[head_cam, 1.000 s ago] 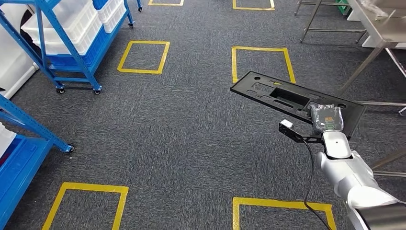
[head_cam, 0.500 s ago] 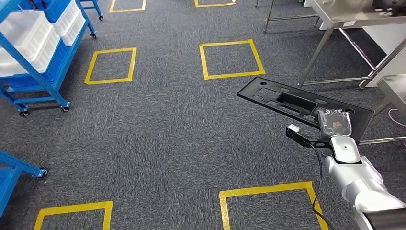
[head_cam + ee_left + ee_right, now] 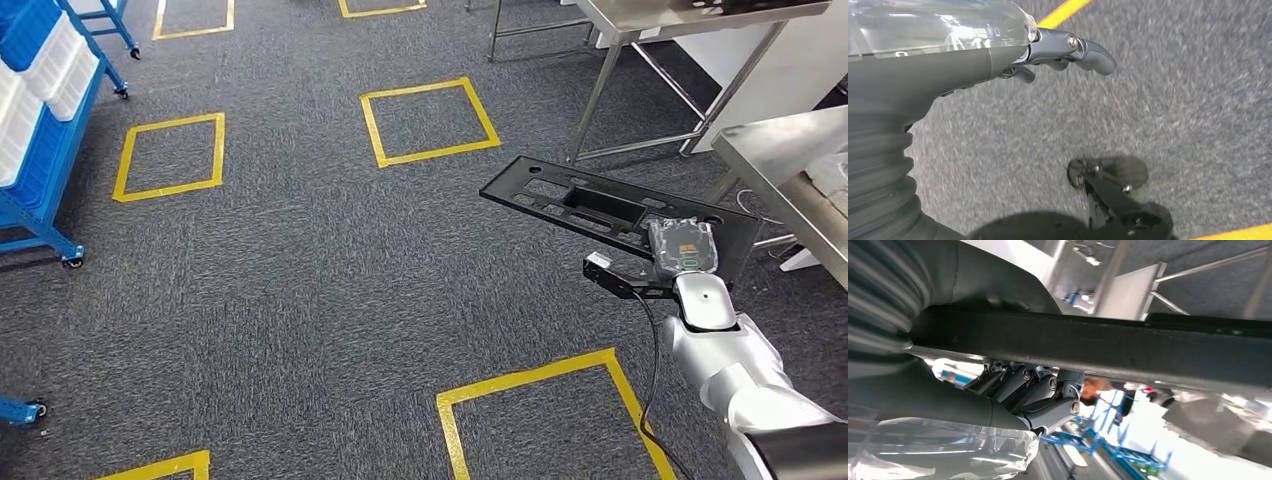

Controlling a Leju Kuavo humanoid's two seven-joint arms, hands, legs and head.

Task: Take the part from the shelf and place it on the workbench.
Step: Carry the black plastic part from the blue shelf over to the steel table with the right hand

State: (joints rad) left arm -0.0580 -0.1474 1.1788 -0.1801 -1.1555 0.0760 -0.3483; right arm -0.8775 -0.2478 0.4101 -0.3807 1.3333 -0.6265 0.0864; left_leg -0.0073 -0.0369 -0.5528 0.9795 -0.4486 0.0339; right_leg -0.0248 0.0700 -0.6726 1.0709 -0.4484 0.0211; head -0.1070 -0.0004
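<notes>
While gripping part, right hand hovers

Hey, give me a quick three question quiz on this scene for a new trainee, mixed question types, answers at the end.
1. True or false: the right hand holds the black part.
2. Which lies on the floor? A) yellow tape squares B) red cones C) white arrows
3. Fill in: the steel workbench stands to the robot's ____.

Key: 1 true; 2 A; 3 right.
</notes>
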